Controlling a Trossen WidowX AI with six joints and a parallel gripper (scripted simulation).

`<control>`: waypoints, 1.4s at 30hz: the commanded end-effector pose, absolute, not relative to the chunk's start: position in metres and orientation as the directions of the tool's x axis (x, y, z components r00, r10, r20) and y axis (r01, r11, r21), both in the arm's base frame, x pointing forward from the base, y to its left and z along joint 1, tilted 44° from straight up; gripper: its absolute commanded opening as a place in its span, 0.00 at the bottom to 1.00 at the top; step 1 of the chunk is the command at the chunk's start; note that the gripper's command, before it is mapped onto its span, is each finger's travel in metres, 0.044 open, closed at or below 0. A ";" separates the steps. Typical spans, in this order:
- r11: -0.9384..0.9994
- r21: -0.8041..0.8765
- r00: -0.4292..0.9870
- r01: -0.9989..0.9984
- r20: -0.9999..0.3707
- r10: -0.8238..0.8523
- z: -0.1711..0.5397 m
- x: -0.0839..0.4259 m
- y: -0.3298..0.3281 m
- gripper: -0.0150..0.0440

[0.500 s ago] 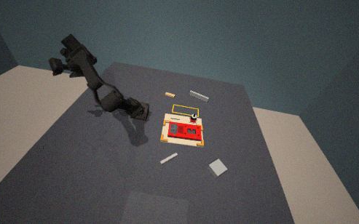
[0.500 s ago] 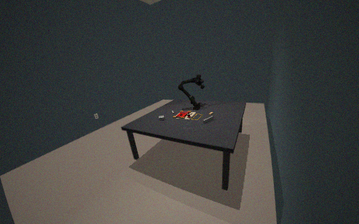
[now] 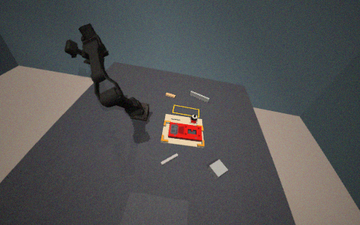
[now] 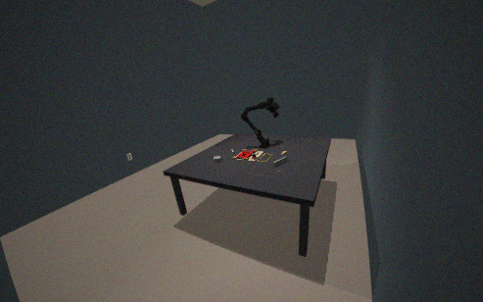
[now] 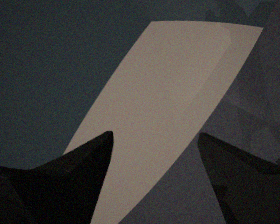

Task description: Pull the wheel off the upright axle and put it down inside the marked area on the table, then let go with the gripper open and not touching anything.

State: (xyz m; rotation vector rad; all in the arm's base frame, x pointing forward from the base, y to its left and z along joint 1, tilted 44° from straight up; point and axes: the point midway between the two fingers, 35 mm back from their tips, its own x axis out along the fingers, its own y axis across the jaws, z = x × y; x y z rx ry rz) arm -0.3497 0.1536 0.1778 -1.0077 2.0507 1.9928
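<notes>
Wheel still to be pulled; claw wide and far off

Left of the red block [image 3: 183, 136] [image 4: 244, 154] in the top view, raised high: the claw [image 3: 87, 31] [image 4: 275, 114] [image 5: 156, 137], fairly wide, nothing between the fingers. Above the red block, flat on the table [image 3: 126, 164] [image 4: 248, 178]: the yellow outline [image 3: 186, 107] [image 4: 270, 156], likely the marked area. Just beyond the block's upper right corner: the small black-and-white wheel, apparently [image 3: 194, 117] [image 4: 254, 155], seemingly on its axle. For the approach, best to swing back over the block's upper right, centre above the axle, descend straight with fingers wide, grip evenly, then lift along the axle without tilting before heading for the outline.
</notes>
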 end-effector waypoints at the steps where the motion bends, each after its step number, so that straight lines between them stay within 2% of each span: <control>1: -0.003 0.816 -0.783 -0.577 -0.554 -0.283 0.167 -0.337 0.187 0.76; 10: 0.246 0.703 -0.739 -0.667 -0.665 -0.106 0.144 -0.294 0.254 0.76; 18: 0.505 0.580 -0.655 -0.639 -0.754 0.038 0.123 -0.234 0.311 0.76; 29: 0.754 0.442 -0.529 -0.487 -0.835 0.148 0.102 -0.158 0.356 0.76; 42: 0.976 0.193 -0.236 -0.099 -0.957 0.166 0.070 -0.018 0.381 0.76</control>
